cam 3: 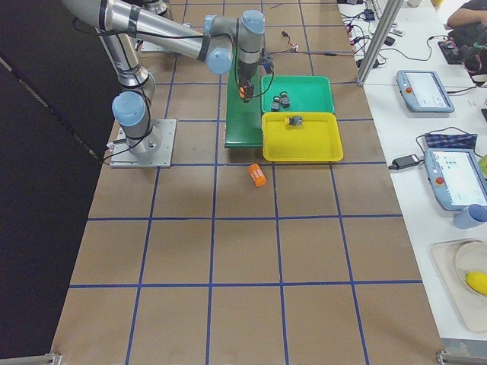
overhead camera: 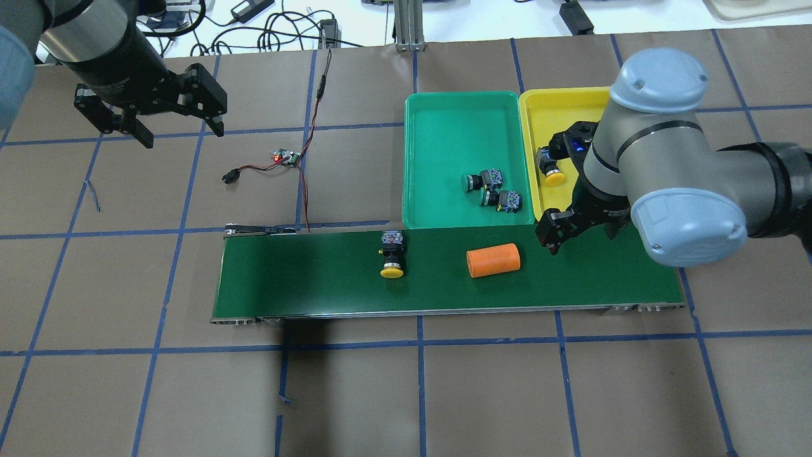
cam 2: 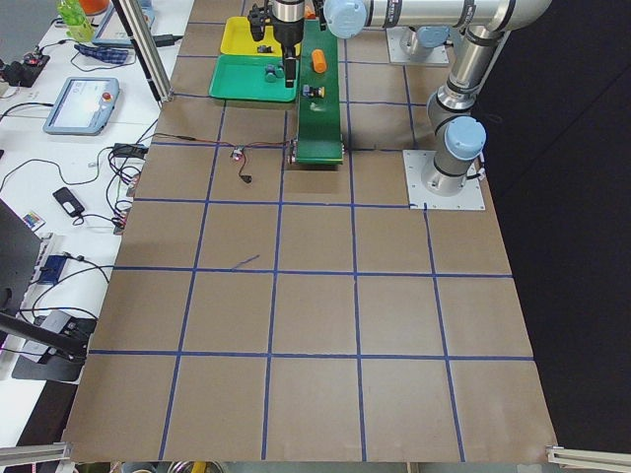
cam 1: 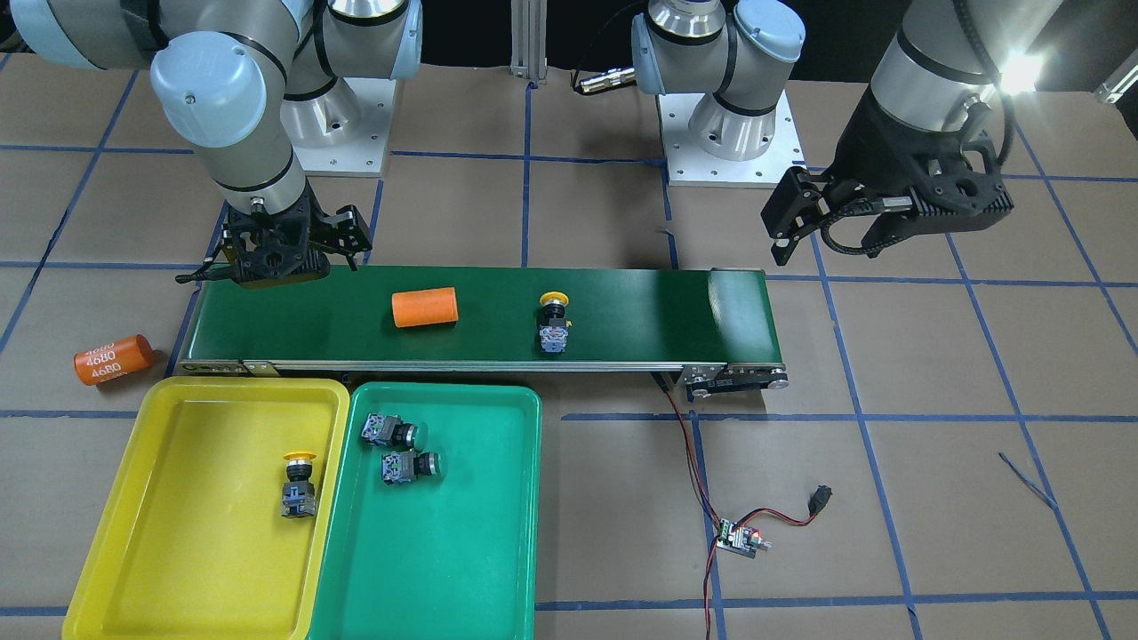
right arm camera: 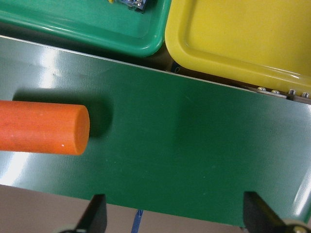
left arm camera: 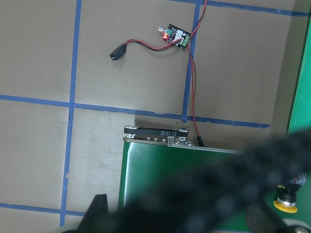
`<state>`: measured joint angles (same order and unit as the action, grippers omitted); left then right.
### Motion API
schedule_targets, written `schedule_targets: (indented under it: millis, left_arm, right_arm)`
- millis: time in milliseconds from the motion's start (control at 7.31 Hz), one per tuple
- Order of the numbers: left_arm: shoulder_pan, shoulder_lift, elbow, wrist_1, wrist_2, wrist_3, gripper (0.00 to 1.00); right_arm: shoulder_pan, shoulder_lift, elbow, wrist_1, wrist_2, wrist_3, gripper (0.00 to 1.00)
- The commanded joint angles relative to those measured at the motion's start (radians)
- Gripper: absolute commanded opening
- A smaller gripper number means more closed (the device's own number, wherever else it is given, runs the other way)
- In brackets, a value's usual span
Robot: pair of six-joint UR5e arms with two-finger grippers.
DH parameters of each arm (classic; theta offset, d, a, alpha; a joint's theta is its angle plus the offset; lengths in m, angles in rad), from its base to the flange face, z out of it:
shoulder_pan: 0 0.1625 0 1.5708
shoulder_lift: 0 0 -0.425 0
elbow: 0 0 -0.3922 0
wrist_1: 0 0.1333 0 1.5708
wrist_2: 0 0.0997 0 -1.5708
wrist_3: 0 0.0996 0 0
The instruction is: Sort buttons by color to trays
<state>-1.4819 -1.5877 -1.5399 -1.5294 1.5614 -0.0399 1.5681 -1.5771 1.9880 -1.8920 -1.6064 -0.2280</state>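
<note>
Green belt [overhead camera: 317, 279], yellow-capped button [overhead camera: 392, 254] crosswise, cap robotward; left fingers [overhead camera: 143, 135] and right fingers [right arm camera: 97, 216] wide apart, empty.

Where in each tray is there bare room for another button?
Yellow tray: bare except beside the green tray, where one yellow button sits. Green tray: two green buttons crowd the corner nearest the conveyor belt; the rest is bare.

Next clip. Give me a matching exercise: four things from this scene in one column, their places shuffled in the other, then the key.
Things:
1. circuit board
2. plain orange cylinder
3. green-capped buttons
4. orange cylinder marked 4680

Places:
a. on the conveyor belt
b. in the green tray
c. on the table beside the yellow tray
d. on the table, far from both trays

Pairs: 1-d, 2-a, 3-b, 4-c
</note>
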Motion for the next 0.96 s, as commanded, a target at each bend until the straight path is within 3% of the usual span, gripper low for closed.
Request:
schedule_targets:
  millis: [0,820]
  left_arm:
    - [0.002,-0.011,0.009,0.002,-0.001,0.0,1.0]
    - [0.006,-0.014,0.011,0.018,-0.003,0.0,1.0]
  right_arm:
    - [0.0,0.025,-0.011,-0.038,0.0,0.007,1.0]
    - [0.0,0.034,-0.014,-0.047,0.0,-0.001,1.0]
